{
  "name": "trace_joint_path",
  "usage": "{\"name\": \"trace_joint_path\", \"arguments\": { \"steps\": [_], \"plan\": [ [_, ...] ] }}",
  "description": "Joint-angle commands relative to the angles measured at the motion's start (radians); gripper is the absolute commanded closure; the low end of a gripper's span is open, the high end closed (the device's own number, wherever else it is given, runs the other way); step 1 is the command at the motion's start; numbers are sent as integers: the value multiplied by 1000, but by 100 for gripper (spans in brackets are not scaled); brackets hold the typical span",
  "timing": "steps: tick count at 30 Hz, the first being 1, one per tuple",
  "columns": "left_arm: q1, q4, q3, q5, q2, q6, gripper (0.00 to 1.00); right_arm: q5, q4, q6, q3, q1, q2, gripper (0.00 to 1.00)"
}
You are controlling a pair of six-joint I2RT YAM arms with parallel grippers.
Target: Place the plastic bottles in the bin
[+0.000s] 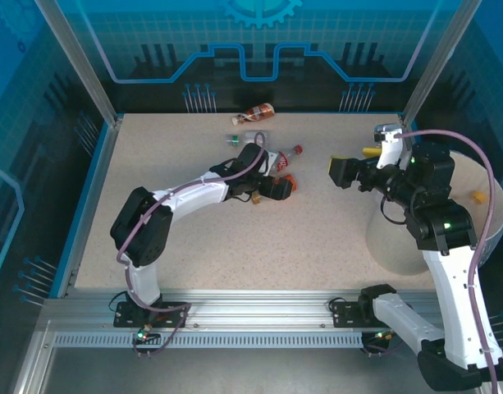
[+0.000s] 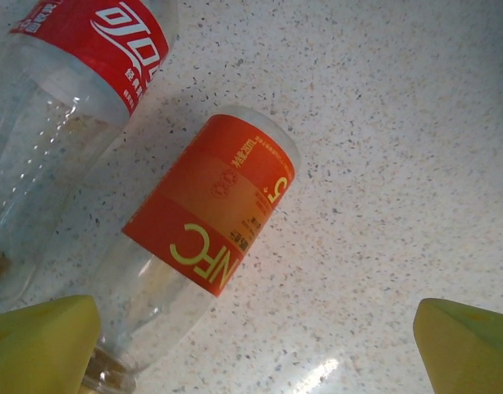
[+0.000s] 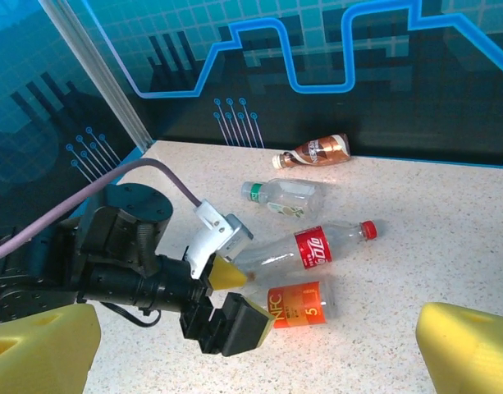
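Bin (image 1: 399,246) sits far right on the table (image 1: 317,238), under my right arm. Right gripper (image 1: 354,162) is spread wide and empty, between the bin and the bottle cluster. Left gripper (image 2: 251,353) is also spread wide with nothing held, low over the orange-label bottle (image 2: 210,222), which lies on its side. The bottle is between my left pads (image 2: 38,349) but offset toward the one on the left of the wrist view. Its long axis runs diagonal to the jaw line, neck end by that pad; touching or not, can't tell. Red-label bottle (image 2: 70,107) lies just beside it. Left arm is clearly nearer. I reckon a wrist roll squares the pads before closing.
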Motion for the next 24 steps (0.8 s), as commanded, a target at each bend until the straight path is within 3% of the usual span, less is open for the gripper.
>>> {"name": "trace_joint_path", "arguments": {
  "steps": [1, 7, 16, 24],
  "plan": [
    [-13, -101, 76, -42, 69, 111, 1, 24, 22, -22, -10, 17, -20, 0],
    [-35, -183, 166, -88, 167, 168, 2, 32, 13, -28, -13, 20, -22, 0],
    [-100, -250, 220, -155, 262, 212, 12, 29, 16, -27, -28, 23, -18, 0],
    [-118, -249, 198, -259, 283, 151, 35, 53, 51, 16, -66, 24, -29, 0]
  ]
}}
